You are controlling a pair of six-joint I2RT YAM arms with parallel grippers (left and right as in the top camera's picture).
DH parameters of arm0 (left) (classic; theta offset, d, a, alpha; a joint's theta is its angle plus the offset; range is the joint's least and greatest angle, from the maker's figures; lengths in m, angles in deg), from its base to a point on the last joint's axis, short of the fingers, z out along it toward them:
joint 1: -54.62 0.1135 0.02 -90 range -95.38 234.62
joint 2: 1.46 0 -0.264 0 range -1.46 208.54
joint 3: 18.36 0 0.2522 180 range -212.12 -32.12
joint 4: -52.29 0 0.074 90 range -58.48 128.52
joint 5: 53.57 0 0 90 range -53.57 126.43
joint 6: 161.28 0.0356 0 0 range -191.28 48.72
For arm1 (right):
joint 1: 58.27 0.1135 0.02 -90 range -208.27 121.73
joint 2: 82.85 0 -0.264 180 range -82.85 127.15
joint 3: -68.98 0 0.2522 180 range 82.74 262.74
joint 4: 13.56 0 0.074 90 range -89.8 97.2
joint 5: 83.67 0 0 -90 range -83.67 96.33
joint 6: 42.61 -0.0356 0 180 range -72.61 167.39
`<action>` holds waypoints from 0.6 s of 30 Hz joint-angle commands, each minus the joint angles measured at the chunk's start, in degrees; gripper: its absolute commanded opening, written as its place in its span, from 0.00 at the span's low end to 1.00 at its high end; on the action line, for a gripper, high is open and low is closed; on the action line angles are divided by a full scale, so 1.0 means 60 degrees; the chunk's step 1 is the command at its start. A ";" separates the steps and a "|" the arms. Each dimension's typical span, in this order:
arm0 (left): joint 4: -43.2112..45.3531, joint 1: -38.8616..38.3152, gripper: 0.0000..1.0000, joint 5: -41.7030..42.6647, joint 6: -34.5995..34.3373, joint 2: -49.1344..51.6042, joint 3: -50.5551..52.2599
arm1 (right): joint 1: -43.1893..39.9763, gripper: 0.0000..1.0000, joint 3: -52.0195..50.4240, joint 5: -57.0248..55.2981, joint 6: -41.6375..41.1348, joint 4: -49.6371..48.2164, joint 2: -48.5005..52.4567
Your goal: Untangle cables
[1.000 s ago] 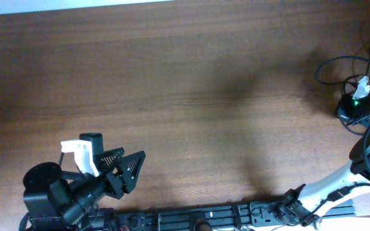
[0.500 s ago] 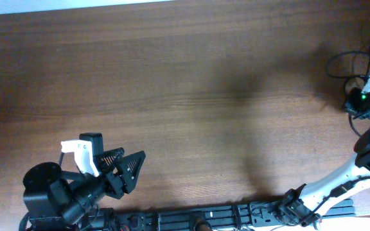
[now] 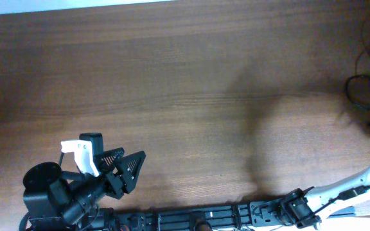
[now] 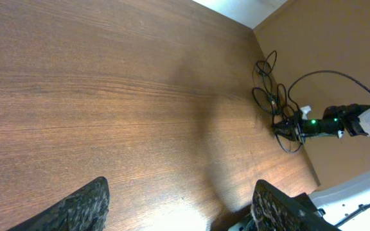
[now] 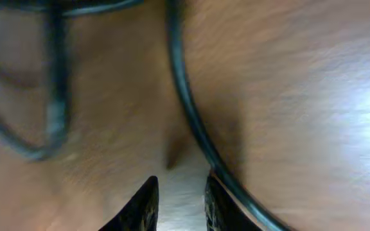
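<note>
Cables (image 3: pixel 365 86): in loose loops at far right counter (image 3: pixel 172 77) edge, just ahead of right fingers (image 5: pixel 148 205), one strand running straight away. Right fingers slightly apart, empty. Left fingers (image 4: pixel 85 206) spread, far off.

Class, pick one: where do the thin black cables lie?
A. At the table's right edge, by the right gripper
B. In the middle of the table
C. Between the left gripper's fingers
A: the left wrist view shows the cables looped near the table edge by the right gripper, far from the open left gripper.
</note>
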 commanded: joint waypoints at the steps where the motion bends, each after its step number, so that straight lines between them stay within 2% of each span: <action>1: 0.0000 0.0047 0.72 0.0036 -0.0091 -0.0076 0.0073 | 0.0273 0.24 0.0612 0.1825 0.0535 0.0248 -0.0182; 5: 0.0004 0.0047 0.72 0.0036 -0.0091 -0.0076 0.0073 | 0.0353 0.26 0.0812 0.2728 0.0532 0.0153 -0.1497; 8: 0.0000 0.0047 0.72 0.0036 -0.0091 -0.0076 0.0073 | 0.0466 0.30 0.0812 0.4105 0.0535 -0.0033 -0.2437; 11: 0.0022 0.0047 0.82 0.0036 -0.0091 -0.0076 0.0073 | 0.0973 0.34 0.0812 0.5497 0.0532 -0.0036 -0.3118; 12: 0.0073 0.0047 0.88 0.0036 -0.0091 -0.0076 0.0073 | 0.1202 0.35 0.0812 0.5850 0.0539 0.0004 -0.3297; 14: 0.0415 0.0047 0.86 0.0204 -0.0164 -0.0076 0.0069 | 0.1978 0.39 0.0812 0.6688 0.1020 0.0109 -0.3821; 18: 0.1617 0.0047 0.84 0.0827 -0.0280 -0.0076 0.0069 | 0.3268 0.41 0.0812 0.6892 0.1300 0.0368 -0.5049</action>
